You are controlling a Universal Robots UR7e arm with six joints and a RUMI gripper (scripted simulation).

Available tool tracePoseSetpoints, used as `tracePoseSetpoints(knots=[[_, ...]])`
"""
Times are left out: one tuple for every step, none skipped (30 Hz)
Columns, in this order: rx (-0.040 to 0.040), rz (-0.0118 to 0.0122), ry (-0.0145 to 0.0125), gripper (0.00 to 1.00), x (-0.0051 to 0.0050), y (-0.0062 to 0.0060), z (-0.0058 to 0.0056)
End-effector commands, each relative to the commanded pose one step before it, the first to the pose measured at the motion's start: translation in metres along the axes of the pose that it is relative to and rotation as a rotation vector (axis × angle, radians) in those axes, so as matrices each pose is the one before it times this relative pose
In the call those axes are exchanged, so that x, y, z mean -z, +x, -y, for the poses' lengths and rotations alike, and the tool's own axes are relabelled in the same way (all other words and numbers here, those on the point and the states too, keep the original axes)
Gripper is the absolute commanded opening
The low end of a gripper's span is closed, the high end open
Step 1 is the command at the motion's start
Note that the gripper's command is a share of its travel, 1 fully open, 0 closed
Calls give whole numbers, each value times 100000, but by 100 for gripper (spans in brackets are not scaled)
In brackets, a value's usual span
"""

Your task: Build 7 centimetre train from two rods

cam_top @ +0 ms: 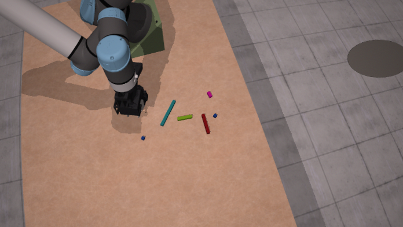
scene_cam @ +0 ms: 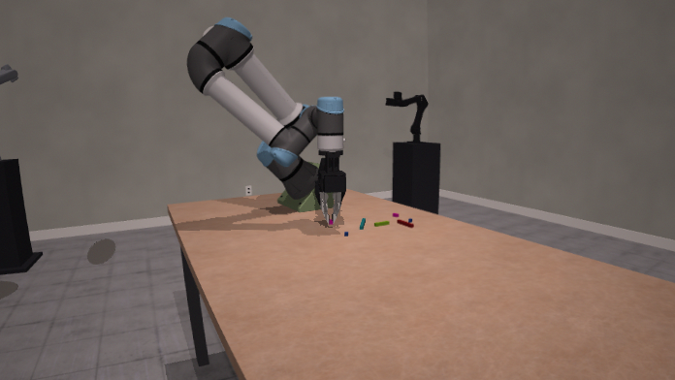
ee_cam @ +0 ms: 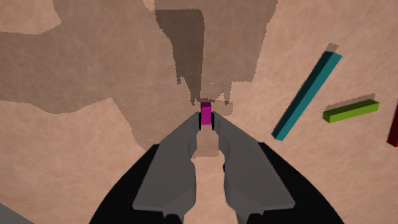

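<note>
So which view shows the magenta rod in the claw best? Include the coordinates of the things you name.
The wrist view: the magenta rod (scene_cam: 331, 222) (ee_cam: 206, 114) sits large between the claw's (scene_cam: 331, 223) (ee_cam: 206, 120) fingertips. The exterior view shows only a small magenta patch there; from the top, the claw (cam_top: 133, 116) hides it.

Plain grey walls (scene_cam: 121, 121) around a wooden table (cam_top: 173, 179) (scene_cam: 412, 291) (ee_cam: 40, 150)
The 2 visible walls meet at a corner above a pale baseboard (scene_cam: 97, 226); the floor (cam_top: 333, 101) (scene_cam: 73, 310) is grey tile, the table leg (scene_cam: 195, 310) dark, 1 outlet (scene_cam: 248, 190) low on the wall (small and white), 2 black pedestals (scene_cam: 416, 176) (scene_cam: 11, 213) stand apart, and shadows cross the tabletop.
</note>
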State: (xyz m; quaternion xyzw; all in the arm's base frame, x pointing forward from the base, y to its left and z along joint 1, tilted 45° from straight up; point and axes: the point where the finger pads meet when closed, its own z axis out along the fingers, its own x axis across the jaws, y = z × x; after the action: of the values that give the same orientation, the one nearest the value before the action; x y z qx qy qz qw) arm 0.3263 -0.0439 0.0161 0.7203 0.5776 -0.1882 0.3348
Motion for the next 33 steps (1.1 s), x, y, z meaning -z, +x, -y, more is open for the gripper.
tracePoseSetpoints(knots=[[-28,-25,-70,0,19,5,-22],[0,0,0,0,0,0,0],[0,0,0,0,0,0,0],[0,0,0,0,-1,0,0],[0,0,0,0,-5,0,0],[0,0,0,0,-13,0,0],[0,0,0,0,-24,0,0],[0,0,0,0,-35,0,0],[0,0,0,0,-48,0,0],[0,0,0,0,0,0,0],[0,0,0,0,0,0,0],[0,0,0,0,-59,0,0],[0,0,0,0,-70,0,0],[0,0,0,0,-79,0,0],[0,0,0,0,-87,0,0],[0,-1,0,0,-92,1,-1],[0,0,0,0,-94,0,0],[0,0,0,0,-94,0,0],[0,1,0,0,-91,-1,1],[0,0,0,0,-86,0,0],[0,0,0,0,-79,0,0],[0,0,0,0,-69,0,0],[0,0,0,0,-59,0,0],[0,0,0,0,-47,0,0],[0,0,0,0,-35,0,0],[0,0,0,0,-23,0,0],[0,0,0,0,0,0,0],[0,0,0,0,0,0,0],[0,0,0,0,-13,0,0],[0,0,0,0,-5,0,0],[0,0,0,0,-1,0,0],[0,0,0,0,0,0,0],[0,0,0,0,0,0,0]])
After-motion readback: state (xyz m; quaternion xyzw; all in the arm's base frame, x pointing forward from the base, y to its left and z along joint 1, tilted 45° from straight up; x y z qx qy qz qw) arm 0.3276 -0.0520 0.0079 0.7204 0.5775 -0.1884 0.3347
